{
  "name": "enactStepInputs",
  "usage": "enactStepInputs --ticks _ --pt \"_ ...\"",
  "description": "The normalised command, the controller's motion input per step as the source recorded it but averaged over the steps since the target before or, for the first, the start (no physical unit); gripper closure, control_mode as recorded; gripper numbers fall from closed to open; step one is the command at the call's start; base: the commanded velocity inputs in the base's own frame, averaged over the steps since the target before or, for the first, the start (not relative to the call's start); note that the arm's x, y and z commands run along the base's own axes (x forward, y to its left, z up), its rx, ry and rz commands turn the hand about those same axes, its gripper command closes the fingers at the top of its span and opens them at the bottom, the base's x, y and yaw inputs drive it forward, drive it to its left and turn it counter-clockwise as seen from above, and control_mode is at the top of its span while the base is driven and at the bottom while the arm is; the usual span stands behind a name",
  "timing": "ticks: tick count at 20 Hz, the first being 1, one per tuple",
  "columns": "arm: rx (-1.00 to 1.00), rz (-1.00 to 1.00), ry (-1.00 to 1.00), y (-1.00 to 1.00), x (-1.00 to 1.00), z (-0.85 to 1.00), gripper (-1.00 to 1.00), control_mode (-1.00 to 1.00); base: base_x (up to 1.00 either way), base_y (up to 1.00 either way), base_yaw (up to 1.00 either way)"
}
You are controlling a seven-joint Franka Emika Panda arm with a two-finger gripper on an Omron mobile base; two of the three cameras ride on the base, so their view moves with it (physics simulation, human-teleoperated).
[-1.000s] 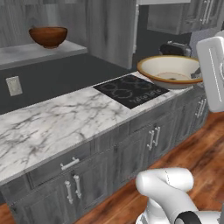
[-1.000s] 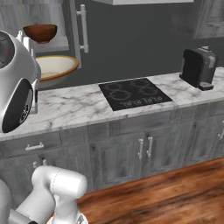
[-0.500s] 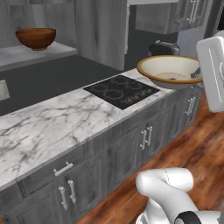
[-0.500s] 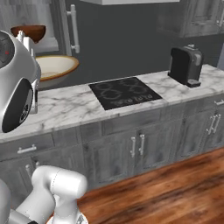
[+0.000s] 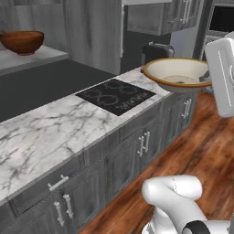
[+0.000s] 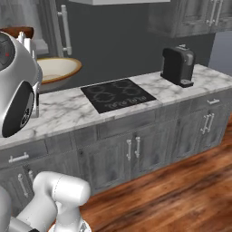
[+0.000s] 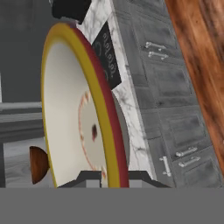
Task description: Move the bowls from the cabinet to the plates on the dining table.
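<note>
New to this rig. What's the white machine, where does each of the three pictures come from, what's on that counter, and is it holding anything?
The white machine is a robot arm on a base that can drive, in a rendered kitchen. Two pictures come from cameras on the base, behind the arm to its left and right. The third comes from a camera on the hand, looking along the gripper, so it appears rolled on its side.

The white marble counter has a black stove top set into it and a black coffee machine standing on it.

The gripper is shut on the rim of a wide shallow beige bowl with a tan-brown rim, holding it in the air near the counter. A deeper reddish-brown wooden bowl sits on a grey shelf of the tall grey woodgrain cabinet.
</note>
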Motion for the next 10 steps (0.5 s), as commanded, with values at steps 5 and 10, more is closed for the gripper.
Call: enactStepInputs --ticks 5,10 --pt "0.0 0.0 0.0 0.0 0.0 0.0 1.0 1.0 0.0 0.0 -0.25" --pt "0.0 0.0 0.0 0.0 0.0 0.0 1.0 1.0 0.0 0.0 -0.25"
